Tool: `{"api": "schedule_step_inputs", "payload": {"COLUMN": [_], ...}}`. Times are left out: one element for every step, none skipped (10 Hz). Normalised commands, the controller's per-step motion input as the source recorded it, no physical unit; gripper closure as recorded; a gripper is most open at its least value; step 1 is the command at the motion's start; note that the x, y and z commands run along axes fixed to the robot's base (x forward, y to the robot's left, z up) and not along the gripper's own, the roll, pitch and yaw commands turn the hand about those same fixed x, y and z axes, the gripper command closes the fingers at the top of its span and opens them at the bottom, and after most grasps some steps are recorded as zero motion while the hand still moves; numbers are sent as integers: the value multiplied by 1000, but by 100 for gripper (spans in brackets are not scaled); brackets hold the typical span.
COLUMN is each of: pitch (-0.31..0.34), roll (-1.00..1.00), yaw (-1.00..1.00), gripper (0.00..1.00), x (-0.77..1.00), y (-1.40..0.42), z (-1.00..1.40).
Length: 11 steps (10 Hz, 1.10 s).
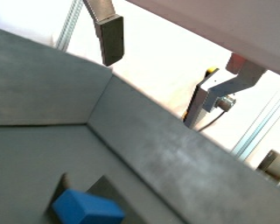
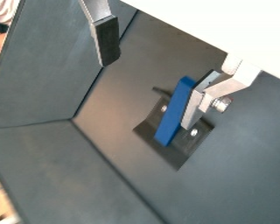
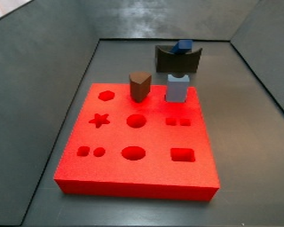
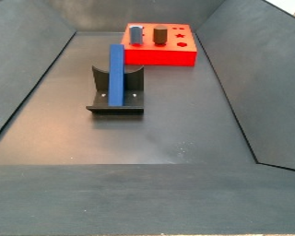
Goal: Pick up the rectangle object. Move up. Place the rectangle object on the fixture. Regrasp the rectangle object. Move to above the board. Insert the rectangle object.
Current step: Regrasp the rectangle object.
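Rectangle object (image 4: 115,76): blue bar resting aslant in the fixture (image 4: 117,102), on the dark floor near the board (image 4: 161,55). Gripper (image 2: 166,74): above the bar, jaws apart, holding nothing; both fingers (image 2: 105,39) well clear of it.

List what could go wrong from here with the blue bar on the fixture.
1. The rectangle object rests aslant in the fixture, held by nothing; a nudge might topple it.
2. The gripper is open with its fingers apart and the bar near one of them in a wrist view; an off-centre regrasp could tilt it.
3. On the board, a brown peg and a pale-blue peg stand upright; the long bar might clip them.
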Motion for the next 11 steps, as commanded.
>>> {"api": "schedule_step_inputs", "payload": {"pitch": [163, 129, 96, 1, -31, -72, -119, -139, -166, -166, -152], "roll": [474, 287, 217, 267, 247, 224, 167, 144, 99, 88, 79], "yaw": [159, 179, 188, 307, 292, 243, 178, 147, 72, 40, -12], "gripper": [0, 0, 0, 0, 0, 0, 0, 0, 0, 0, 0], "x": [98, 91, 80, 30, 31, 41, 55, 62, 78, 83, 89], "y": [-48, -33, -35, 48, 48, 42, 35, 34, 32, 31, 26], "z": [-7, 3, 1, -1000, -1000, -1000, -1000, -1000, -1000, -1000, -1000]}}
